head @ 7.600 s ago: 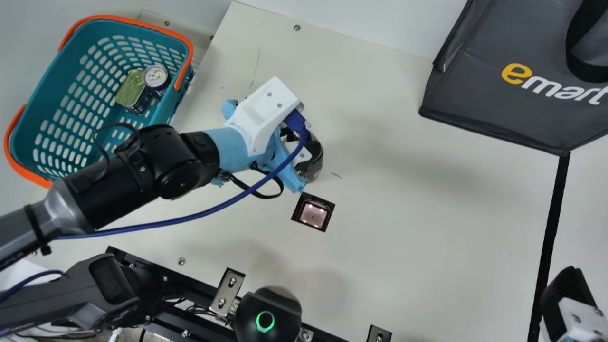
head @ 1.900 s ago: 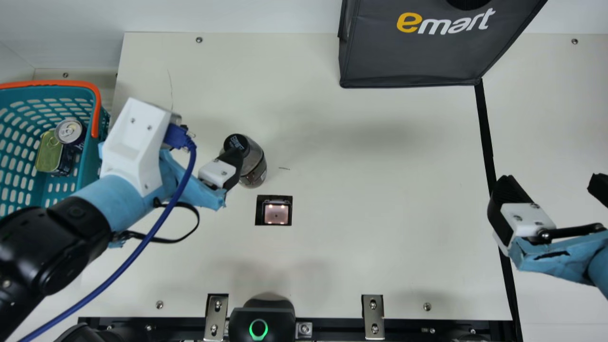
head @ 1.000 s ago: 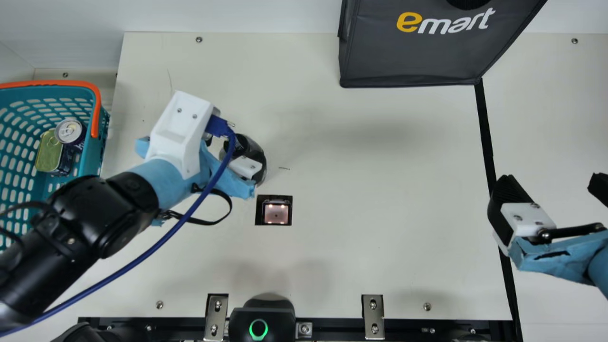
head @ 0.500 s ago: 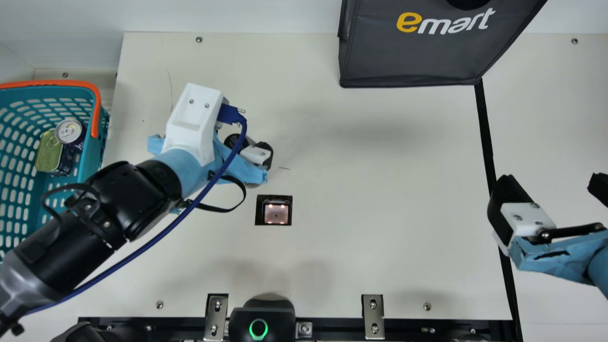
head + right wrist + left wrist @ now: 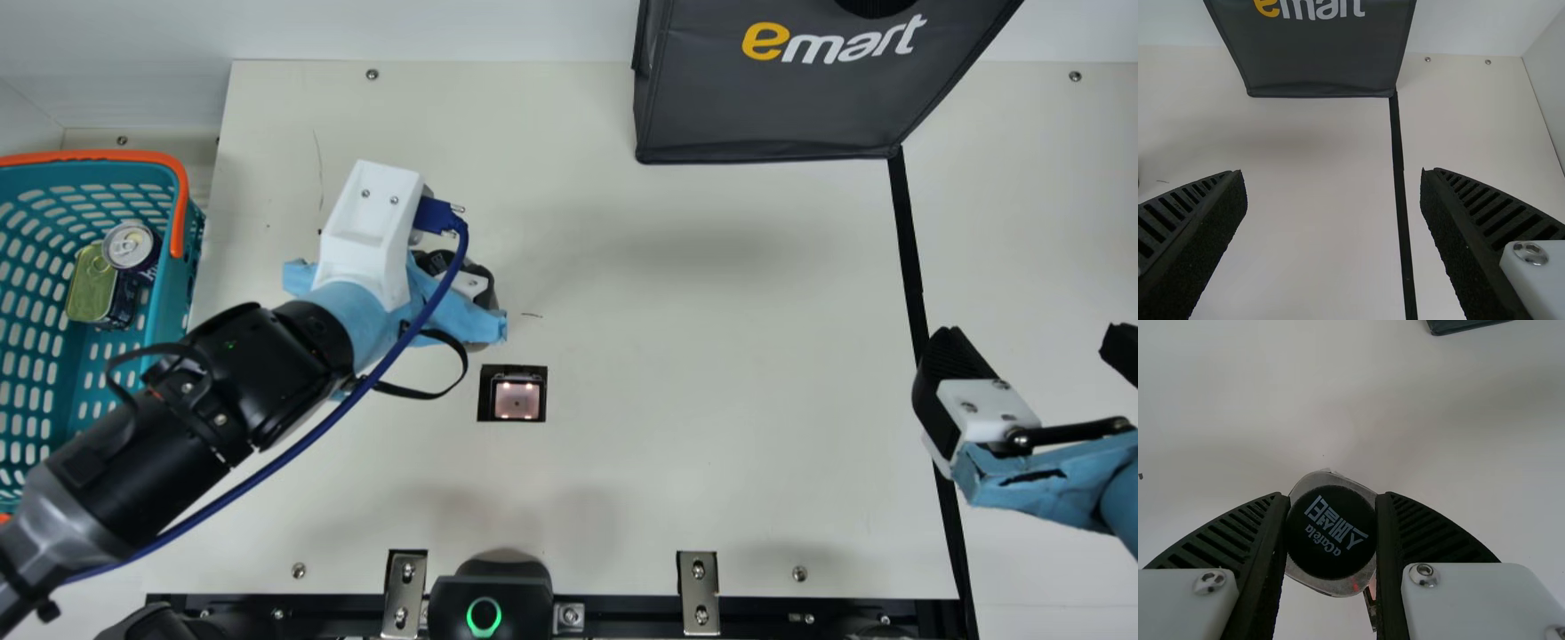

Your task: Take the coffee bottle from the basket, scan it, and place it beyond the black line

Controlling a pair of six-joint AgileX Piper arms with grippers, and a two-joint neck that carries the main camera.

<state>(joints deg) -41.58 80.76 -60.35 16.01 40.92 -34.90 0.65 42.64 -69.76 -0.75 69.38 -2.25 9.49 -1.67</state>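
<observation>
The coffee bottle (image 5: 431,261), dark-capped, stands on the table just beyond the scanner window (image 5: 517,401), partly hidden under my left arm. My left gripper (image 5: 464,284) is around it. In the left wrist view, the black cap of the bottle (image 5: 1331,532) lies between both pads of my left gripper (image 5: 1331,499), which is closing on it. Over the black line (image 5: 909,249) at the right, my right gripper (image 5: 1031,341) hangs open and holds nothing. The right wrist view has the black line (image 5: 1399,167) running between the spread fingers of my right gripper (image 5: 1331,177).
The teal basket (image 5: 169,298) at the left holds a can (image 5: 130,245) and a green-lidded tin (image 5: 92,284). A dark grey bag (image 5: 765,107) stands at the back. A black device with a green ring (image 5: 493,587) sits at the front edge.
The camera has turned since the earliest frame. Then my left gripper, open beside the bottle, moved right around it and its fingers drew together on it. My right arm has lately kept still.
</observation>
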